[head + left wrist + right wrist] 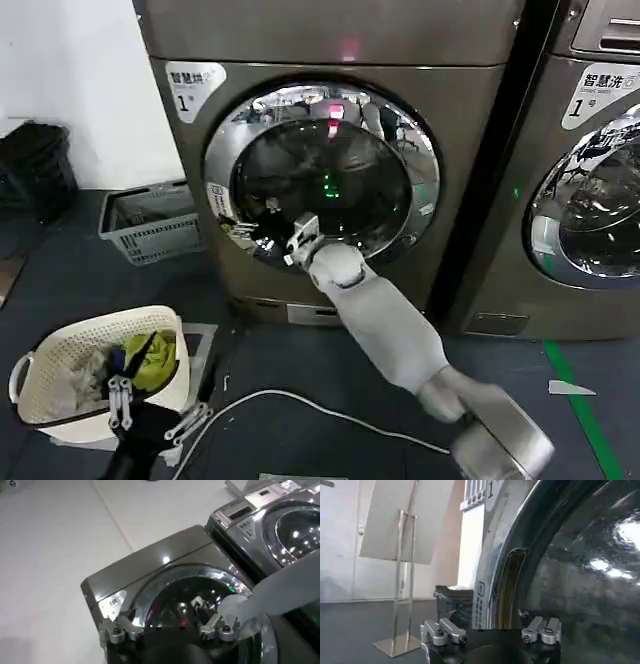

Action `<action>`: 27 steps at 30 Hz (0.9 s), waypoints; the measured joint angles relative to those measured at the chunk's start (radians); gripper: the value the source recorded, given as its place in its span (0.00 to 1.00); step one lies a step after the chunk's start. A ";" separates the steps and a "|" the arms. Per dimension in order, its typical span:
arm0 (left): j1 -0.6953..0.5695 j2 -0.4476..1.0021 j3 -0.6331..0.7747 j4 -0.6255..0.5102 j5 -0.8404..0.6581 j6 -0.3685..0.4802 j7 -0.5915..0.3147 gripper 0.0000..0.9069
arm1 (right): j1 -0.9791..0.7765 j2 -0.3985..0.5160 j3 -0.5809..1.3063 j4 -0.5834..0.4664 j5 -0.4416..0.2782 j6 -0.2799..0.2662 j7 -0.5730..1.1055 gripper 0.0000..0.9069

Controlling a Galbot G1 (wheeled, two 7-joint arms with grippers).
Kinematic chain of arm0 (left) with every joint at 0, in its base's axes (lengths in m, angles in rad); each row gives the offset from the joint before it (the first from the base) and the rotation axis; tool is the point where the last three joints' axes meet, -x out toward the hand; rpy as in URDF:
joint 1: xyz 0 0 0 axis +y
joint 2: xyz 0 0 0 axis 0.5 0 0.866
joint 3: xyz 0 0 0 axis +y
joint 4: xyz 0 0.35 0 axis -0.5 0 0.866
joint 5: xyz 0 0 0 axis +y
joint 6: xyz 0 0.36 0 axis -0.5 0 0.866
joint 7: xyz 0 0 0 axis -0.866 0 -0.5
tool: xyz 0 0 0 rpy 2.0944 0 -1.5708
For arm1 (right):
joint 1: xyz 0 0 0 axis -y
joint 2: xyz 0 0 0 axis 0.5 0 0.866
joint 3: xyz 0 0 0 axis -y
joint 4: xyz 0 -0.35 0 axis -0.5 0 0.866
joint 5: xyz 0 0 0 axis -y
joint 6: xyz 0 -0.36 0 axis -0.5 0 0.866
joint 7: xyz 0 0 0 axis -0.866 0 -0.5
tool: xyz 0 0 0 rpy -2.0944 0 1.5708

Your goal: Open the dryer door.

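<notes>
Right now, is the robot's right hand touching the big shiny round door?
Cannot tell. In the head view the right gripper sits over the dryer door's lower left rim, but neither contact nor gap shows plainly.

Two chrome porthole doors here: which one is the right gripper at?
The dryer door on the bronze-grey machine, left of the neighbouring machine's door; the right gripper is at its lower-left rim.

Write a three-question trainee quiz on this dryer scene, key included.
1. True or false: the dryer door is shut against the machine.
2. Which tool is up at the door's chrome rim: A) the left tool, B) the right tool?
3. Fill in: low beside the left tool stands a white laundry ____ of clothes.

Key: 1 true; 2 B; 3 basket.
</notes>
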 joint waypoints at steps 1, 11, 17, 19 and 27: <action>0.002 -0.002 -0.001 -0.001 0.002 -0.001 -0.001 1.00 | 0.004 0.005 0.000 -0.008 0.001 0.003 -0.005 1.00; 0.020 -0.015 -0.004 -0.010 0.022 -0.008 -0.007 1.00 | 0.032 0.008 0.005 -0.075 0.007 0.038 -0.108 1.00; 0.018 -0.018 -0.006 -0.011 0.025 -0.005 -0.007 1.00 | 0.038 0.008 0.000 -0.072 0.043 0.059 -0.218 1.00; 0.016 -0.018 -0.006 -0.010 0.025 -0.004 -0.007 1.00 | 0.040 0.008 -0.005 -0.072 0.054 0.081 -0.260 1.00; 0.014 -0.016 -0.011 -0.008 0.021 -0.001 -0.005 1.00 | 0.031 0.008 -0.016 -0.054 0.097 0.087 -0.301 1.00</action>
